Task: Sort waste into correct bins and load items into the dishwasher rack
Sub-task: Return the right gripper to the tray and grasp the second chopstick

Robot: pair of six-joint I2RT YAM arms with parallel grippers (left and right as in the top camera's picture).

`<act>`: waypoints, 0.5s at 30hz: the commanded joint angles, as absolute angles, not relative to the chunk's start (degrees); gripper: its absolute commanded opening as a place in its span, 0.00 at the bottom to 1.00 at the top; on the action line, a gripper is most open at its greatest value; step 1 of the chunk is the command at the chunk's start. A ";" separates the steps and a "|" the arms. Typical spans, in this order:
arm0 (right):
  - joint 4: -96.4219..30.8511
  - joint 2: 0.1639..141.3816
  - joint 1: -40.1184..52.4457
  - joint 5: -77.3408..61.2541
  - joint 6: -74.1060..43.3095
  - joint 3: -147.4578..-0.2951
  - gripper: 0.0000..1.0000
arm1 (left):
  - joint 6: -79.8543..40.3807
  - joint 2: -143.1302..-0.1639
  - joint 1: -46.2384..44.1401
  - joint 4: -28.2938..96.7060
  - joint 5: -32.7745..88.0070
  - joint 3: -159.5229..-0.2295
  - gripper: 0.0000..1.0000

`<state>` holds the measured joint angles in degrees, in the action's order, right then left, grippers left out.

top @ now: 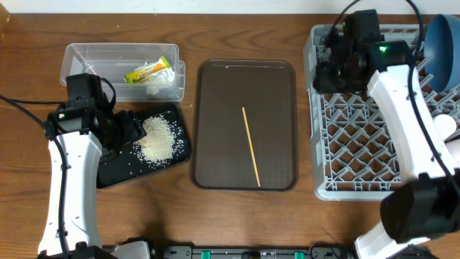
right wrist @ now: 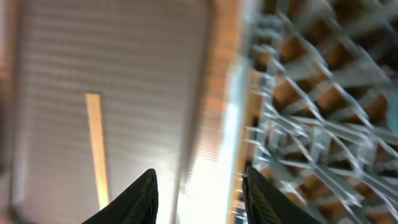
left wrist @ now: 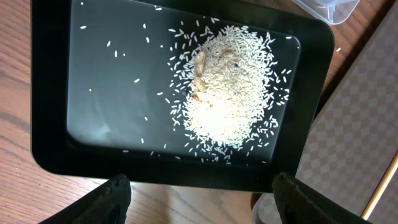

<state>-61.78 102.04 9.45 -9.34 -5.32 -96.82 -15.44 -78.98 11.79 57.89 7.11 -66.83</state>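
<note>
R gripper [right wrist: 200,196] jaws apart, empty, at rack [top: 359,147] edge. L gripper [left wrist: 202,200] jaws apart over black tray [left wrist: 50,93]. 1 chopstick [top: 251,146] lies on brown tray [top: 215,108]: approach crosswise, mid-stick, pinch low.

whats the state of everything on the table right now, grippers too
clear tub, upright, open top
wrapper, lying in the tub
tissue, crumpled, in the tub
black tray, lying flat
rice, heaped on the black tray, some scattered
chopstick, lying flat on the brown tray
blue bowl, in the rack's far corner
left gripper, open, empty, above the rice
right gripper, open, empty, over the rack's edge
</note>
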 commanded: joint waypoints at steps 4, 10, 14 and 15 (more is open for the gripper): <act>-61.47 104.16 16.93 -13.32 -4.16 -96.57 0.44 | -15.73 -78.67 11.99 58.06 7.01 -67.35 0.76; -61.34 109.71 24.56 -11.66 -6.48 -96.57 0.50 | -15.73 -78.67 11.99 58.06 7.01 -67.35 0.77; -61.28 114.30 28.32 -11.31 -8.69 -96.57 0.51 | -15.73 -78.67 11.99 58.06 7.03 -67.35 0.76; -61.30 115.57 29.21 -11.05 -9.28 -96.57 0.50 | -15.73 -78.67 11.99 58.08 7.03 -67.35 0.76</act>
